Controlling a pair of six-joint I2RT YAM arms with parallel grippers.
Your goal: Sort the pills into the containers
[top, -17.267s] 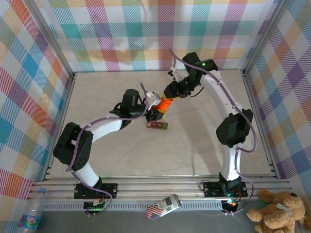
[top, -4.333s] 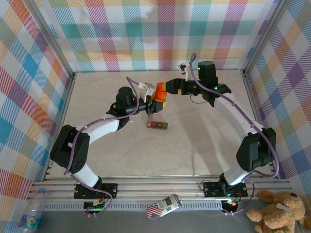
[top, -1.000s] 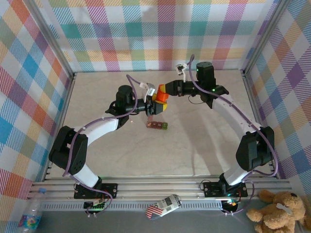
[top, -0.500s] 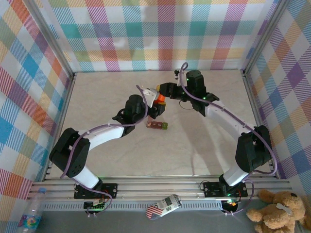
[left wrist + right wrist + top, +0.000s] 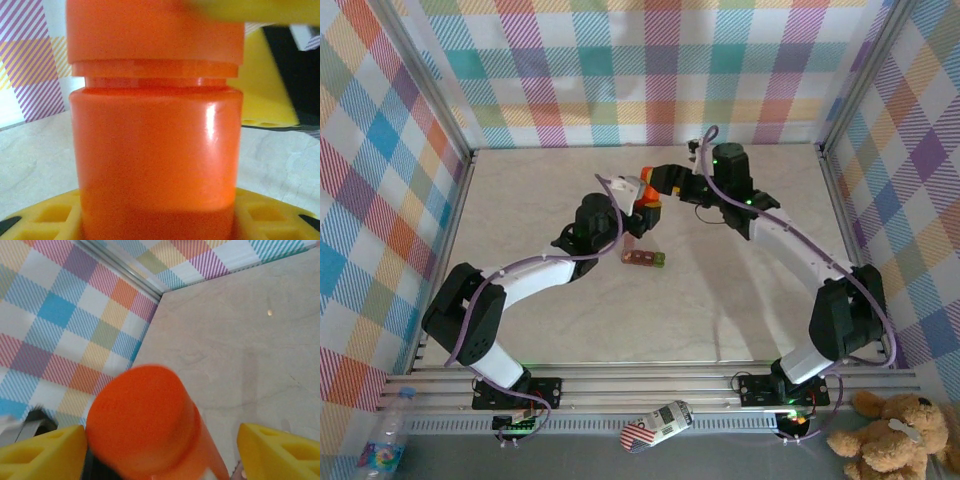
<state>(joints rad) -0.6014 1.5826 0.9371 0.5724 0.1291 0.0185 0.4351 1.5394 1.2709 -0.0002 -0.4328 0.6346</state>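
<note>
Orange bottle point(image 5: 646, 203), clamped by left end effector point(image 5: 636, 216), is hanging just behind the containers point(image 5: 645, 258); right end effector point(image 5: 160, 440) is straddling cap point(image 5: 140, 415), wide.

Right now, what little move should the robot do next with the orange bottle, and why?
Probably close the right gripper on the cap and twist it. The left gripper holds the orange bottle off the table, its cap on, and the right fingers flank the cap with a gap. The containers lie nearby on the table.
</note>
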